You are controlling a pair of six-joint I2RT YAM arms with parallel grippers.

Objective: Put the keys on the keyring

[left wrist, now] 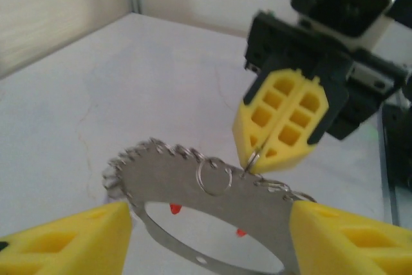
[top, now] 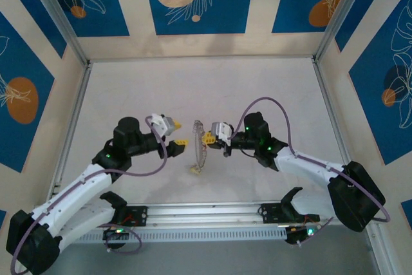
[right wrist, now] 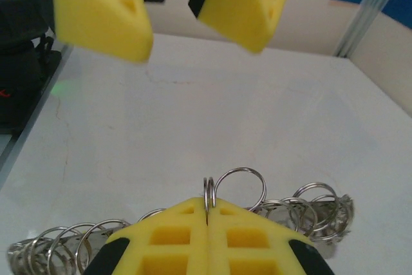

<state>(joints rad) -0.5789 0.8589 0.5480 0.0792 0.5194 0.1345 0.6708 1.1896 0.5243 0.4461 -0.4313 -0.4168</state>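
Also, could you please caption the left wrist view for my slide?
Open left gripper faces the keyring while the shut right gripper pinches a small ring on its rim.

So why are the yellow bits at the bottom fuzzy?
Left wrist view: the fingers of the left end effector sit right by the lens, so they blur, and the keyring looks soft. Right wrist view: the small ring is crisper. Top view: even light.

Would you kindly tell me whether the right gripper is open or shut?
Shut: the right gripper has its yellow fingers pressed together, pinching a small ring.
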